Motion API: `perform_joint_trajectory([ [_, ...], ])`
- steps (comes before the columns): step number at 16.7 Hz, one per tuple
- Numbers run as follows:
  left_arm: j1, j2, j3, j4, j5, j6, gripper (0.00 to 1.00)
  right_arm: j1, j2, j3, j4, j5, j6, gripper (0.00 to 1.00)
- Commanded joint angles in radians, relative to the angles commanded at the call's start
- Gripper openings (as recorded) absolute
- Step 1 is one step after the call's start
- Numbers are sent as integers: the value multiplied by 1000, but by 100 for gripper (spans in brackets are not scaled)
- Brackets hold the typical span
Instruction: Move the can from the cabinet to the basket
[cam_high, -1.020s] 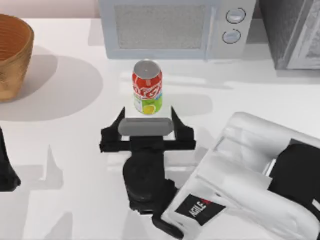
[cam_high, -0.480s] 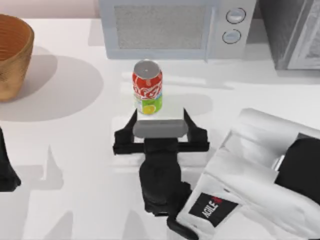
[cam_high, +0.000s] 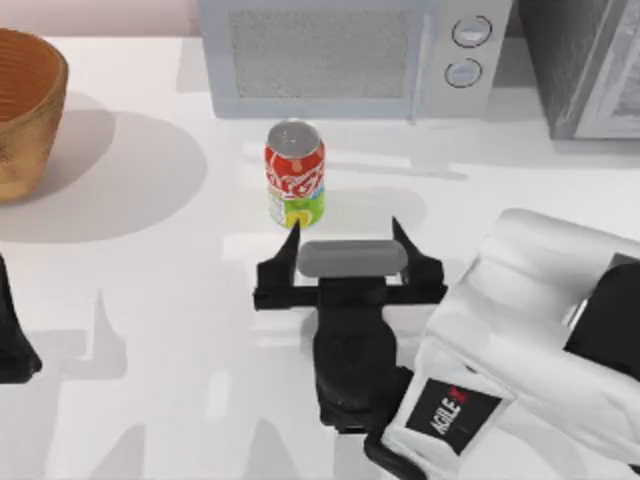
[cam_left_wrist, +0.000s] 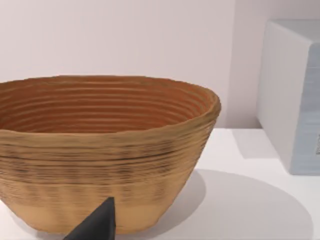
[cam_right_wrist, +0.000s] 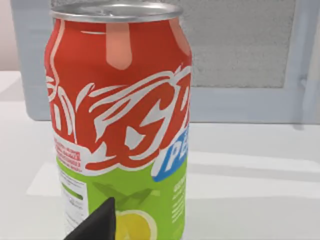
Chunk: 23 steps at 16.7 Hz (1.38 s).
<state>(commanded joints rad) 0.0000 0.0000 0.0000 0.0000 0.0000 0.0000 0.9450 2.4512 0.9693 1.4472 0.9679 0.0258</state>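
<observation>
The red can with a green-yellow band stands upright on the table in front of the microwave, not in the cabinet at the back right. My right gripper is open just in front of the can. The can sits beside its left fingertip, left of the gap rather than between the fingers. The right wrist view has the can close up. The woven basket sits at the back left, and its wall is near in the left wrist view. My left arm is parked at the left edge.
A light grey microwave with two round knobs stands along the back edge, directly behind the can. Bare white table lies between the can and the basket.
My right gripper has slid to the right, so the can now stands off its left fingertip instead of centred ahead of it. The can and the left arm have not moved.
</observation>
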Motion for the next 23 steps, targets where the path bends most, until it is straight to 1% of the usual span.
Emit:
perform_joint_trajectory([
  [2, 0, 0, 0, 0, 0, 0, 100, -8, -10, -6, -9, -4, 0, 100],
  [4, 0, 0, 0, 0, 0, 0, 100, -48, -61, -36, -58, -30, 0, 100],
  [6, 0, 0, 0, 0, 0, 0, 100, -113, -155, -90, -143, -76, 0, 100],
  [9, 0, 0, 0, 0, 0, 0, 100, -240, -373, -204, -324, -178, -2, 100],
  [12, 0, 0, 0, 0, 0, 0, 100, -384, -681, -343, -543, -307, -5, 100],
  [17, 0, 0, 0, 0, 0, 0, 100, -619, -1330, -585, -914, -544, -11, 100],
  [20, 0, 0, 0, 0, 0, 0, 100, -739, -1712, -716, -1108, -680, -15, 100],
  [23, 0, 0, 0, 0, 0, 0, 100, -834, -2033, -825, -1265, -798, -19, 100],
])
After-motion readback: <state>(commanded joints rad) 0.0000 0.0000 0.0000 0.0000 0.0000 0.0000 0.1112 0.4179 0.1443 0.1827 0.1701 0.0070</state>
